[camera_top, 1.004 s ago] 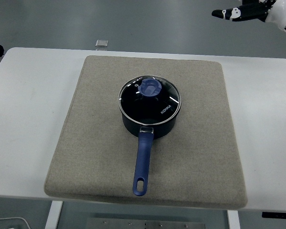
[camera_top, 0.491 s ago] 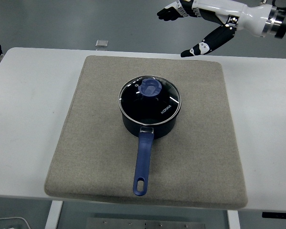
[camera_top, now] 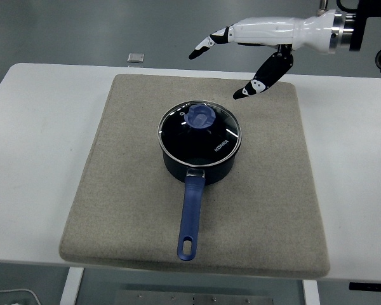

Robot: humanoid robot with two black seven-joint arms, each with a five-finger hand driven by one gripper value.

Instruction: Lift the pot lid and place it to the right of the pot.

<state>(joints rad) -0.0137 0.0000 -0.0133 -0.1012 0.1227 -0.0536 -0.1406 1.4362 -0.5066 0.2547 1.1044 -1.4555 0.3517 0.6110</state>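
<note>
i see the right robot hand [camera_top: 257, 47], white with black fingertips, above the far edge of the beige rectangular fabric mat [camera_top: 120, 184] on the white counter [camera_top: 38, 146], fingers spread wide and thumb angled down, holding nothing. the round glass pot lid with its blue knob [camera_top: 199, 119] sits closed on the dark blue saucepan [camera_top: 200, 162] at mid-mat, apart from the hand. the pan's long blue handle [camera_top: 189, 219] points toward me.
</note>
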